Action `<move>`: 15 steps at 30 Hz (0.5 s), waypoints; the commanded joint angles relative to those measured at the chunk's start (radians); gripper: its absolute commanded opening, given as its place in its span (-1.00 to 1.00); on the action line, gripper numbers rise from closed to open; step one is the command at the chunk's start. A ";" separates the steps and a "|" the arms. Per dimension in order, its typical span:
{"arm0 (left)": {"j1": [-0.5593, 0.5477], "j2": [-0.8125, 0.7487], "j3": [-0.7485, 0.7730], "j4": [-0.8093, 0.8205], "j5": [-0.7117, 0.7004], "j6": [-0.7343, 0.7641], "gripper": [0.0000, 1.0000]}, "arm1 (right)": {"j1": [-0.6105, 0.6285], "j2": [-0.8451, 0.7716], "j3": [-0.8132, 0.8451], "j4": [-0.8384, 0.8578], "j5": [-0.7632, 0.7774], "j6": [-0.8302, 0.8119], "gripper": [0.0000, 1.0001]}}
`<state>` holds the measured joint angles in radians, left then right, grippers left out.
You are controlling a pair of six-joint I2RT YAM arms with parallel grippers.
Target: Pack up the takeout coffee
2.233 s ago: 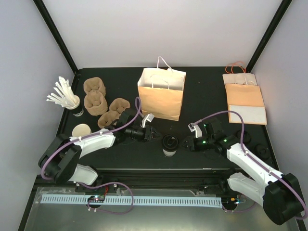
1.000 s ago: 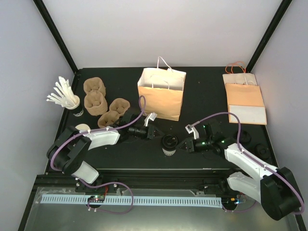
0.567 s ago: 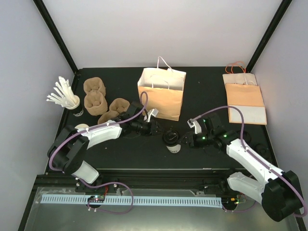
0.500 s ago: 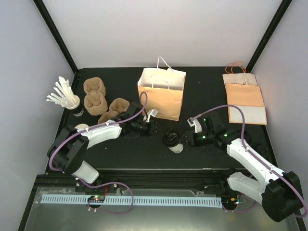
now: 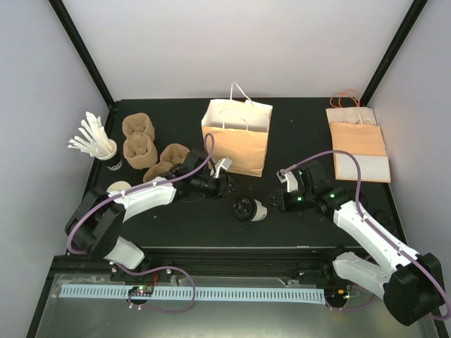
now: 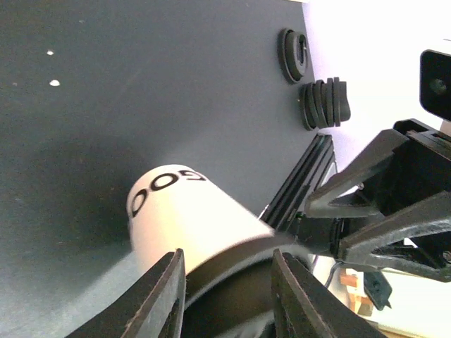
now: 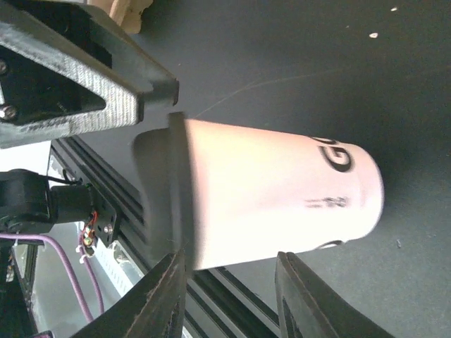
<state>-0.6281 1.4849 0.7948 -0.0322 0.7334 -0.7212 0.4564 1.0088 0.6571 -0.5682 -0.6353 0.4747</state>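
The takeout coffee (image 5: 248,209), a white paper cup with a black lid, is tipping over on the black table, lid toward the left. My left gripper (image 5: 229,190) stands open just up-left of it. In the left wrist view the blurred lid end of the cup (image 6: 190,218) sits right ahead of the left gripper (image 6: 227,292). My right gripper (image 5: 271,203) is open at the cup's right. In the right wrist view the cup (image 7: 275,204) is just beyond the right gripper (image 7: 232,296). The brown paper bag (image 5: 235,141) stands upright and open behind the cup.
A flat folded bag (image 5: 359,149) lies at the back right. Brown pulp cup carriers (image 5: 144,148), a cup of white stirrers (image 5: 106,151) and a lidless white cup (image 5: 118,190) are on the left. Black lids (image 6: 324,102) sit near the right arm. The table's front rail (image 5: 232,250) is close below the cup.
The coffee stood upright between the two grippers. Both closed in on it, it tilted, and now it is tipping over. Both pairs of jaws have spread wider.
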 commanded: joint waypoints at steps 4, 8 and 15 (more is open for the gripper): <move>-0.046 0.061 0.004 0.114 0.043 -0.058 -0.25 | -0.016 0.043 -0.041 0.049 0.023 -0.021 -0.25; -0.054 0.079 0.001 0.131 0.037 -0.062 -0.25 | -0.016 0.061 -0.060 0.072 0.002 -0.060 0.02; -0.033 -0.101 0.026 -0.177 -0.176 0.116 0.43 | 0.052 0.041 -0.052 0.051 0.084 -0.037 0.65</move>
<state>-0.6685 1.5135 0.7925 -0.0090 0.6968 -0.7212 0.4614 1.0645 0.5869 -0.5232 -0.6231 0.4126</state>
